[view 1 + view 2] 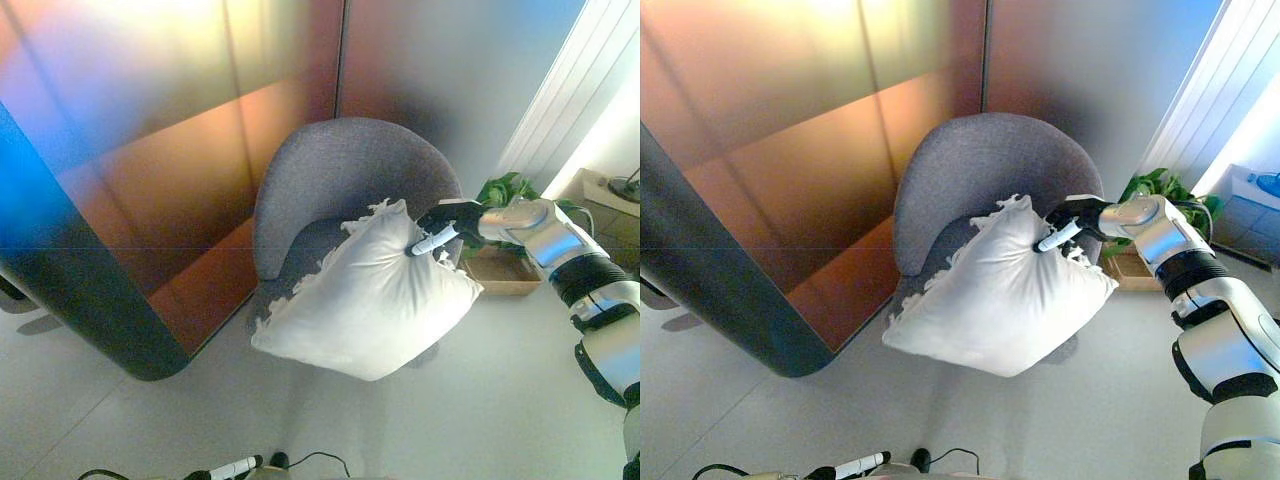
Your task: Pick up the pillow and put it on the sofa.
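A white fringed pillow (370,295) hangs tilted over the front of the seat of a grey round-backed armchair (345,170), its lower corner out past the seat edge. My right hand (445,228) reaches in from the right and is shut on the pillow's upper right corner, with a white-tipped finger pressed into the cloth. Whether the pillow rests on the seat or hangs just above it is hidden by the pillow itself. Only a sliver of my left hand (230,467) shows at the bottom edge.
A tall curved partition with a dark rim (90,310) stands close to the armchair's left. A potted green plant in a wooden box (505,265) sits right of the chair. White slatted panels (575,90) rise at the far right. Pale floor (420,420) lies in front.
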